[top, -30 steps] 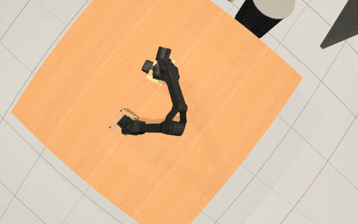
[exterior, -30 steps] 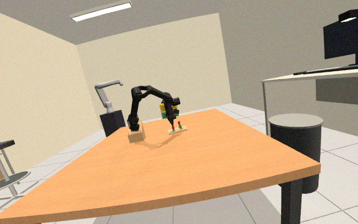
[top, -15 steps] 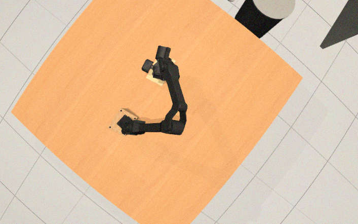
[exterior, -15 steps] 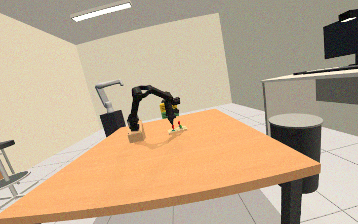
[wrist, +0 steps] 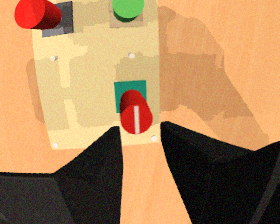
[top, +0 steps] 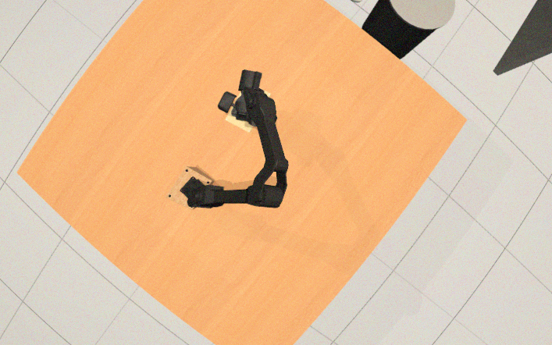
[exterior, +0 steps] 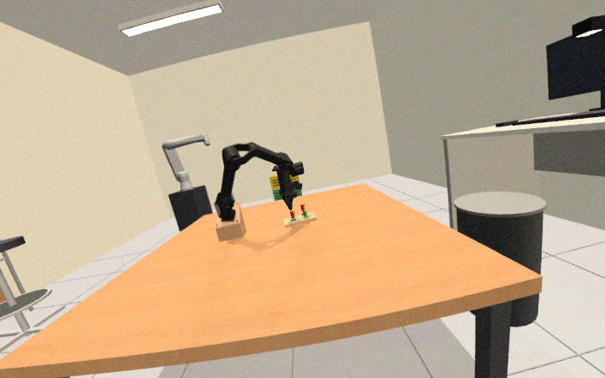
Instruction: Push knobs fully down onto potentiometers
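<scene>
The pale circuit board [top: 239, 123] [exterior: 313, 217] [wrist: 91, 110] stands on the table. A red knob [exterior: 292, 215] [wrist: 136, 119] with a white line on top is over the teal potentiometer [wrist: 141, 87]. A second red knob [exterior: 302, 207] [wrist: 35, 14] stands over a dark grey potentiometer [wrist: 66, 20] at the wrist view's top left. Whether either knob touches its potentiometer cannot be told. My gripper [exterior: 290, 209] [wrist: 140, 132] is partly open and empty. Its fingertips are above the board, on either side of the white-lined knob's top in the wrist view; contact is not visible.
A green knob [exterior: 305, 213] [wrist: 127, 7] stands on the board beside the second red knob. The arm's base is on a wooden block [top: 177, 191] [exterior: 230, 231]. A black bin [top: 389, 32] [exterior: 497, 249] stands on the floor beside the table.
</scene>
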Controlling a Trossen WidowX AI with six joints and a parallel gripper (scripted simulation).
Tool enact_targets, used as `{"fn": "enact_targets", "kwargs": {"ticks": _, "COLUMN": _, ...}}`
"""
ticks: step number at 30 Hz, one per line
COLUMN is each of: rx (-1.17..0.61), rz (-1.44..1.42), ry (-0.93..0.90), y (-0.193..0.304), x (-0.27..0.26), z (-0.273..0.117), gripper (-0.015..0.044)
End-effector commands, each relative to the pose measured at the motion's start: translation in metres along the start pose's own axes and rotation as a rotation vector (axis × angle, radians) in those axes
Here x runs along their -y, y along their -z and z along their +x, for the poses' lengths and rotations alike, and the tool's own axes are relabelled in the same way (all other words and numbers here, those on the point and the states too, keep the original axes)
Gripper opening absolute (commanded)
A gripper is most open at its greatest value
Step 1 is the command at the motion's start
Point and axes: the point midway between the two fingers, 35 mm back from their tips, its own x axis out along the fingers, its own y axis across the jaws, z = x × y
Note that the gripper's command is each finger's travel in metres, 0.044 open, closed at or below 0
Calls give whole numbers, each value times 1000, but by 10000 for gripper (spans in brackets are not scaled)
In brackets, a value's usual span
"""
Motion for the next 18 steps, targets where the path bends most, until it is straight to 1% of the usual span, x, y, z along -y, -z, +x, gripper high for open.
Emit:
{"fn": "enact_targets", "kwargs": {"ticks": 1, "rx": 0, "rz": -1, "ry": 0, "y": 0, "x": 0, "z": 0, "gripper": 184}}
{"fn": "enact_targets", "kwargs": {"ticks": 2, "rx": 0, "rz": -1, "ry": 0, "y": 0, "x": 0, "z": 0, "gripper": 210}}
{"fn": "enact_targets", "kwargs": {"ticks": 6, "rx": 36, "rz": 14, "ry": -45, "y": -2, "x": -20, "z": -7, "gripper": 105}}
{"fn": "enact_targets", "kwargs": {"ticks": 10, "rx": 38, "rz": 125, "ry": -54, "y": -7, "x": -26, "z": -11, "gripper": 0}}
{"fn": "enact_targets", "kwargs": {"ticks": 18, "rx": 26, "rz": 397, "ry": -51, "y": -20, "x": -29, "z": -18, "gripper": 0}}
